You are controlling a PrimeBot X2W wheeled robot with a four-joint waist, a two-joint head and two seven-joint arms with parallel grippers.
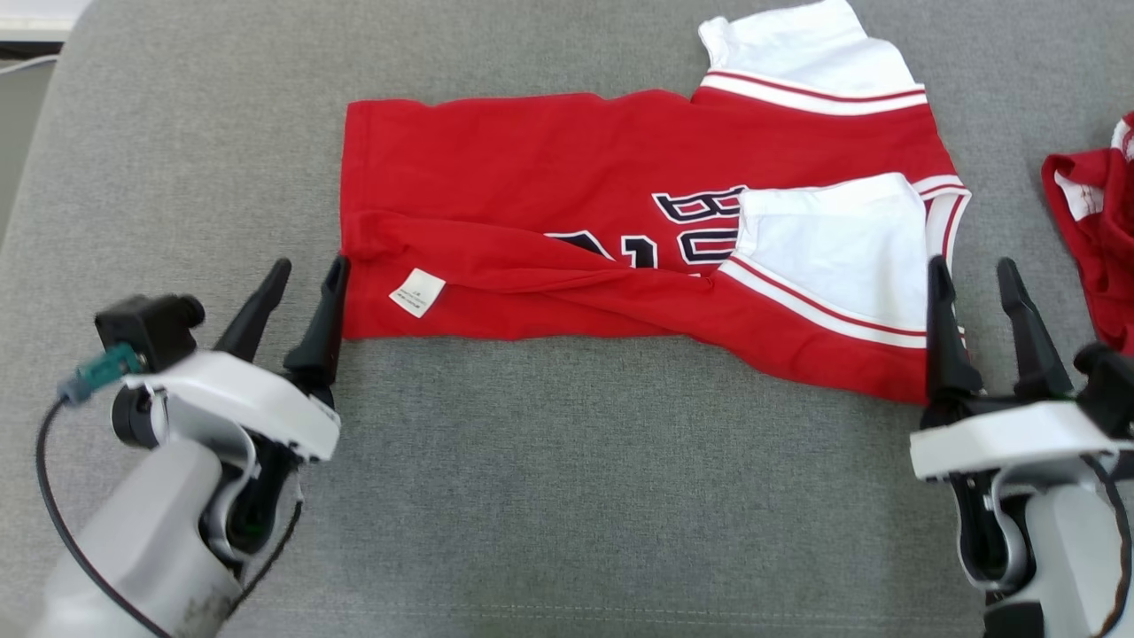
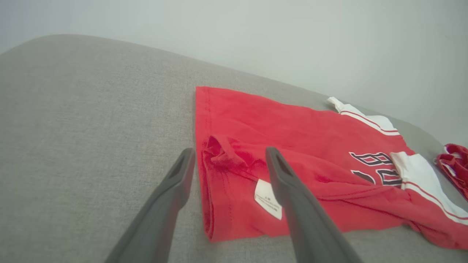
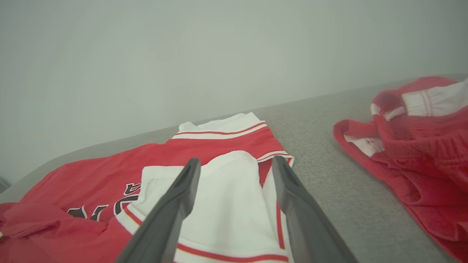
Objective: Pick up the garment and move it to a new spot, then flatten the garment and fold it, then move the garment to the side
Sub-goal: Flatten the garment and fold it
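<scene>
The garment (image 1: 549,177) is a red jersey with white sleeves and dark lettering. It lies across the grey cushion, its near long edge folded over and a white label facing up. My left gripper (image 1: 310,263) stands open at the garment's left edge, which lies between the two fingers in the left wrist view (image 2: 230,150). My right gripper (image 1: 970,262) is open at the right end, over the white sleeve (image 3: 226,190), with nothing held (image 3: 237,160). The garment (image 2: 292,128) lies loose on the surface in both wrist views (image 3: 226,144).
A second red and white piece of clothing (image 1: 1103,230) lies bunched at the far right (image 3: 420,146), close to my right gripper. The grey fabric surface (image 1: 567,487) extends toward me and to the left. A pale wall rises behind it.
</scene>
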